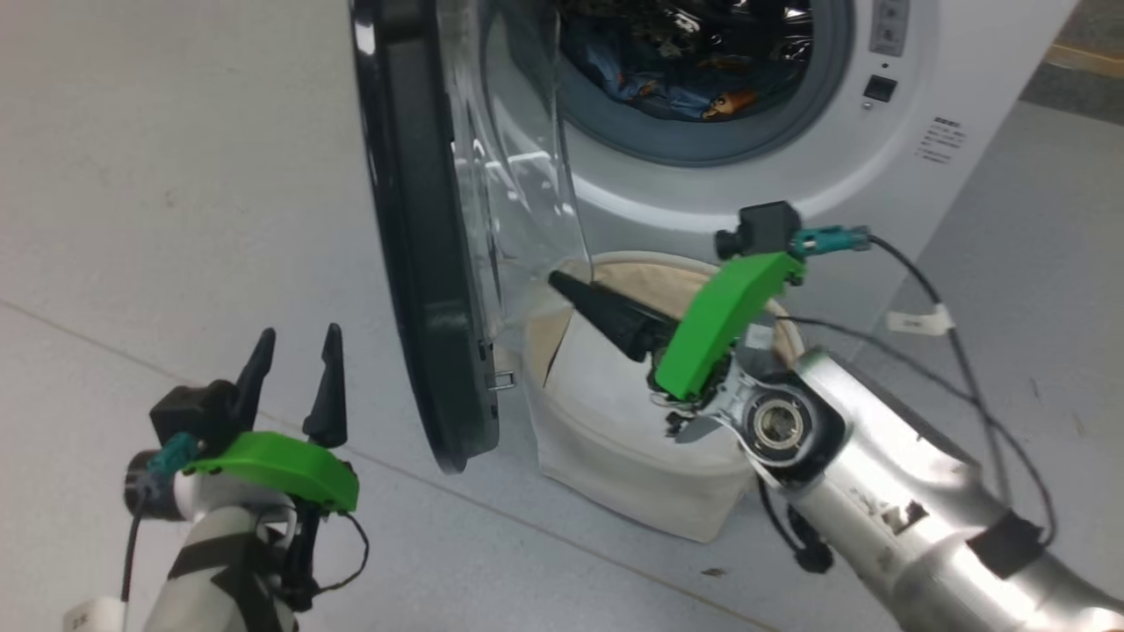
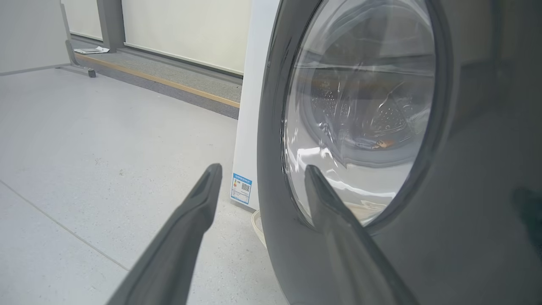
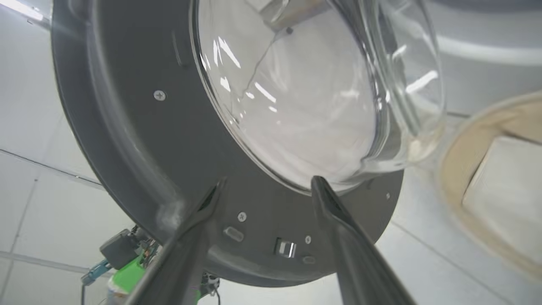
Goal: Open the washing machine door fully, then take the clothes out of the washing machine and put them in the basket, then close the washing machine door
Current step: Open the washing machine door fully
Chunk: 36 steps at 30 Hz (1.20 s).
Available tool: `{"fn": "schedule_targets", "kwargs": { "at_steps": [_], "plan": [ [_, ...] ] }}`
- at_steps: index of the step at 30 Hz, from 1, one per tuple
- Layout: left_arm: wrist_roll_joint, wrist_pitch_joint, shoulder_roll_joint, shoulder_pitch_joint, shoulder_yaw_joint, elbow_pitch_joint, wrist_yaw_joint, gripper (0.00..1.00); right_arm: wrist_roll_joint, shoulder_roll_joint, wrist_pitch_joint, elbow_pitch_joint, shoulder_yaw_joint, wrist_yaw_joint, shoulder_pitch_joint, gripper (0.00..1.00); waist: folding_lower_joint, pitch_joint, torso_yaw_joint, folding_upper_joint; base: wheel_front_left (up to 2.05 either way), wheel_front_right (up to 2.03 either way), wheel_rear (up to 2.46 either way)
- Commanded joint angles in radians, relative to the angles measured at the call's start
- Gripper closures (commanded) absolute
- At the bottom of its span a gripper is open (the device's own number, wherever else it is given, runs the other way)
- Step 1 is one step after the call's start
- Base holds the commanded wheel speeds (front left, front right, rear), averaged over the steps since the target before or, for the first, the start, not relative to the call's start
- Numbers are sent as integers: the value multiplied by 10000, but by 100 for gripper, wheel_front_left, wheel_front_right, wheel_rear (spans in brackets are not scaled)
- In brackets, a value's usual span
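Head view shows the washing machine door (image 1: 421,263) swung wide, seen edge-on, with the blue printed clothes (image 1: 685,83) lying inside the washing machine (image 1: 878,158). The cream basket (image 1: 615,465) sits on the floor (image 1: 176,175) just below the opening, a white folded sheet (image 1: 597,377) in it. The left hand (image 1: 299,338) hovers open beside the door. The right hand (image 3: 269,181), over the basket, has its fingers spread and empty.

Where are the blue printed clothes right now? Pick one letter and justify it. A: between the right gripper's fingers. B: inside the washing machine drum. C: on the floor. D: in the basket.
B: the head view shows the clothes lying inside the washing machine behind its grey gasket, while the basket holds a white sheet and the right gripper is open, holding nothing.
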Motion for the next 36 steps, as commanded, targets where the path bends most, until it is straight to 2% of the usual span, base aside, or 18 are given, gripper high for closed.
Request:
{"fn": "schedule_targets", "kwargs": {
  "at_steps": [1, 6, 8, 10, 13, 14, 20, 26, 30, 36],
  "plan": [
    [171, -120, 447, -292, 408, -324, -21, 0, -1008, -339, -935, -595, 361, 54, -65, 0, 1, -108, -243, -1, 0, 0, 0],
    [188, -120, 820, -212, 635, -366, -50, 0, -3014, -1351, -3666, -462, 1135, 54, 444, 0, 1, -335, -690, -1, 0, 0, 0],
    [194, -120, 985, -189, 705, -358, -60, 0, -3726, -1638, -4591, -186, 1189, 54, 625, 0, 1, -410, -854, -1, 0, 0, 0],
    [180, -120, 1140, -176, 763, -354, -71, 0, -4283, -1767, -5054, 49, 884, 54, 889, 0, 1, -480, -1012, -1, 0, 0, 0],
    [113, -120, 1333, -150, 801, -348, -93, 0, -5557, -1888, -5244, 245, -160, 54, 1413, 0, 1, -594, -1230, -1, 0, 0, 0],
    [113, -120, 1333, -150, 801, -348, -93, 0, -5557, -1888, -5244, 245, -160, 54, 1413, 0, 1, -594, -1230, -1, 0, 0, 0],
    [-47, -120, 1842, -43, 766, -179, -130, 0, -7894, -1663, -5259, -974, -3134, 54, 3201, 0, 1, -736, -1759, -1, 0, 0, 0],
    [-248, -120, 2276, 62, 663, -81, -147, 0, -9397, -1736, -5261, -1668, -5070, 54, 4677, 0, 1, -918, -2107, -1, 0, 0, 0],
    [-374, -120, 2488, 123, 522, -20, -153, 0, -9865, -1642, -5261, -2025, -5732, 54, 5511, 0, 1, -1028, -2233, -1, 0, 0, 0],
    [-751, -120, 2696, 237, 259, 23, -156, 0, -10090, -1675, -5219, -2268, -5819, 54, 6128, 0, 1, -1106, -2367, -1, 0, 0, 0]
  ]
}}
